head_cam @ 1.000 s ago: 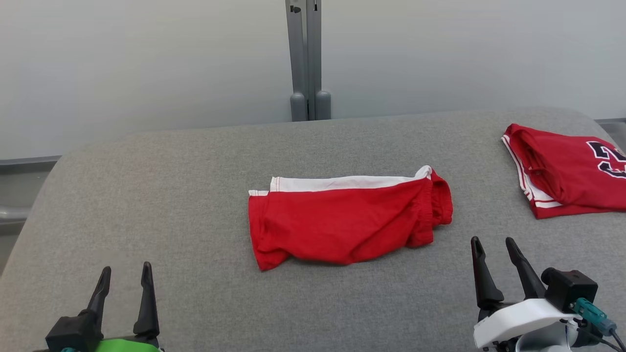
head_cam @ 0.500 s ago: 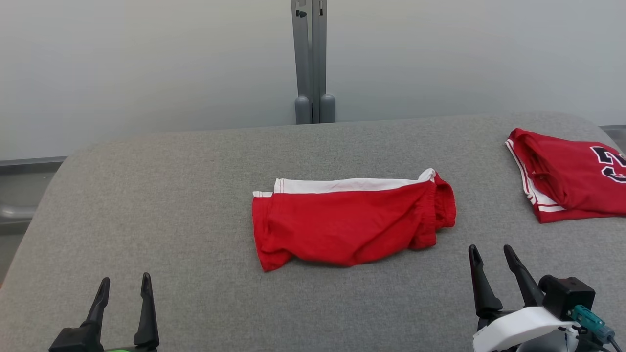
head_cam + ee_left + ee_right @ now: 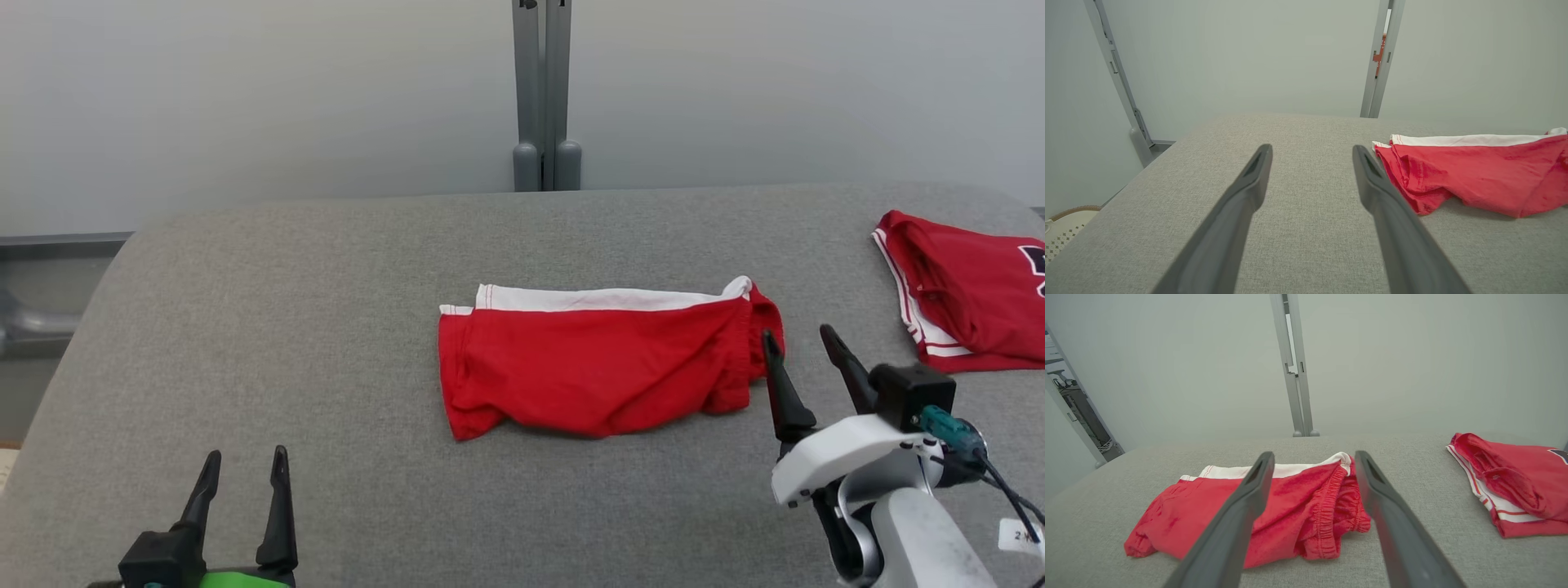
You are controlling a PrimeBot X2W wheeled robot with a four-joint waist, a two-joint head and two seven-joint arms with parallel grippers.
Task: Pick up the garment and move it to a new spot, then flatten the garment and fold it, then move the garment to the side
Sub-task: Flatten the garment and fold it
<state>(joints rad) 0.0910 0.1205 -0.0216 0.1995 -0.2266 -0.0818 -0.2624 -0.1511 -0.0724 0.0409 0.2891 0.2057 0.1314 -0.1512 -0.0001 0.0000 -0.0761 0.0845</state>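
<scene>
red shorts [image 3: 600, 367] were found lying near the middle of the grey padded table [image 3: 286, 327]; folded over, rumpled, not flat; a white band was shown along the far edge; the gathered waistband was bunched at the robot's right end. the right gripper [image 3: 797, 331] was held just beside that waistband end, over the table; its jaws were spread wide and nothing was gripped; in the right wrist view the waistband end was framed between the two fingers [image 3: 1243, 506], one finger overlapping the red cloth in the picture; contact with the cloth could not be confirmed. the left gripper [image 3: 247, 452] was positioned at the near left of the table, well apart from the shorts; its jaws were likewise spread wide and empty; in the left wrist view bare grey fabric was seen between its fingers, with the hem end of the shorts just past the right-hand finger. a second red piece, a jersey [image 3: 967, 302] with white trim and dark print, was laid at the far right of the table, well apart from the shorts, cut off by the frame edge. a grey post [image 3: 545, 90] was seen behind the table, against a pale wall [image 3: 245, 106].
</scene>
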